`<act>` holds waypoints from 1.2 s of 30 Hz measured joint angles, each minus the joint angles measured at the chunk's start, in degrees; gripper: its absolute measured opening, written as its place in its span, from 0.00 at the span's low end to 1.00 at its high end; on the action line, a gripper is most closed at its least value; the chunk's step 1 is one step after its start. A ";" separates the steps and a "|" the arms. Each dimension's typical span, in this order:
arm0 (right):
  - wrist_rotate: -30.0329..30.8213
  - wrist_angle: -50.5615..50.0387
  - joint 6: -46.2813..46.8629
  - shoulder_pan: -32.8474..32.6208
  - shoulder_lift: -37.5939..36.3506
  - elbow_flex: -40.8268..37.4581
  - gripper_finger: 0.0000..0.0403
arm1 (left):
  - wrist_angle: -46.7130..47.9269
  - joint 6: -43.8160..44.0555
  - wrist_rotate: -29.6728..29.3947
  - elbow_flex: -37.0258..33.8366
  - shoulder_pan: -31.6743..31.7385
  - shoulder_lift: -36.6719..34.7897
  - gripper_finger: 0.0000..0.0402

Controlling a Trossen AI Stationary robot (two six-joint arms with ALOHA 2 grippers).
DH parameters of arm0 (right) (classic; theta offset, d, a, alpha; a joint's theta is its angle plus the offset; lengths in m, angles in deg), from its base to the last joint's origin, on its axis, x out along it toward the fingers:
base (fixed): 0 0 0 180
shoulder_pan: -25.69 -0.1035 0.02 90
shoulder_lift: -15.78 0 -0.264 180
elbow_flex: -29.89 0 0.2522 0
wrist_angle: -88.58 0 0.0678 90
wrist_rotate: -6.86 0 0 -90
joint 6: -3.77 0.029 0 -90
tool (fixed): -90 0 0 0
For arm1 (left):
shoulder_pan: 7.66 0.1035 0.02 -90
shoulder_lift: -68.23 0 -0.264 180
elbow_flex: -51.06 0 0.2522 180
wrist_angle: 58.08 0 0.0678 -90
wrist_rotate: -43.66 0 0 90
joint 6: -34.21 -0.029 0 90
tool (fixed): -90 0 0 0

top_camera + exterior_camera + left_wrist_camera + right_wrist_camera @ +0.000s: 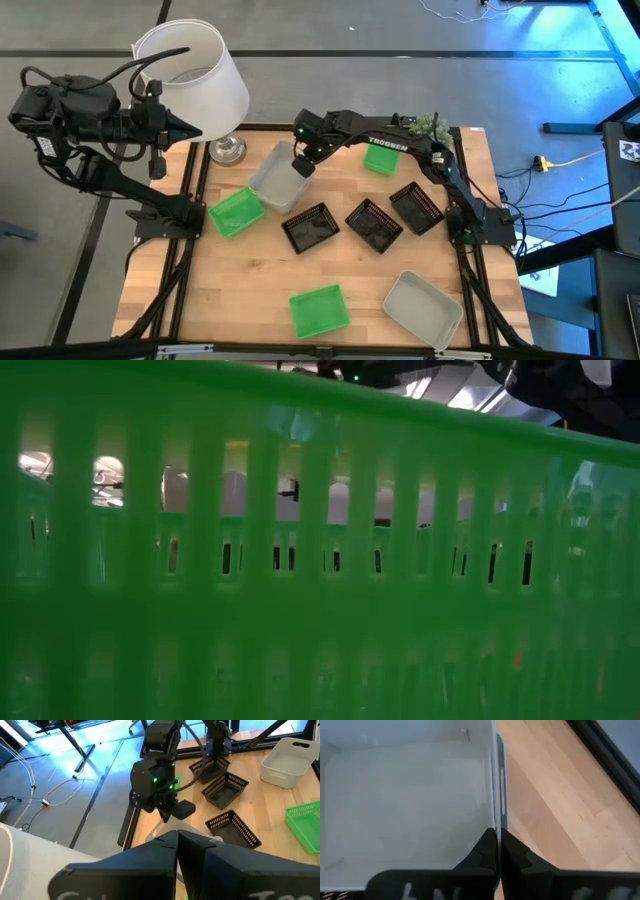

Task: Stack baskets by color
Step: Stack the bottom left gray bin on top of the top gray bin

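A green basket (pixel 300 610) fills almost the whole picture.

Its wall has rows of thin slots. Through the upper slots, bits of a bright room show. Above the rim, at the top right, there are dark and shiny shapes, too unclear to name.

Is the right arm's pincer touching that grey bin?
Touching. The right wrist view shows the right pincer shut on the grey bin's thin wall, one finger on each side.
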 joint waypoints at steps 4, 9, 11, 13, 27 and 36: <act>1.28 2.23 -1.26 0.20 -0.02 -1.18 0.00 | 0.00 0.00 -0.02 0.00 0.01 0.00 0.01; 1.40 2.21 -1.33 0.67 -0.02 -1.24 0.00 | 0.00 0.00 0.00 0.00 0.01 0.00 0.00; 1.53 2.18 -1.47 0.89 -0.02 -1.25 0.00 | 0.00 0.00 -0.02 0.00 -0.01 0.00 0.00; 1.49 2.19 -1.51 0.99 -0.02 -1.23 0.00 | 0.00 0.02 -0.02 0.00 0.01 0.00 0.01; -3.11 2.76 -1.08 1.14 1.79 -1.25 0.10 | -0.02 0.00 -0.02 0.00 0.01 0.00 0.01; -3.68 3.95 -0.04 1.12 1.64 -0.26 0.14 | -0.02 0.02 -0.02 0.00 -0.01 0.00 0.01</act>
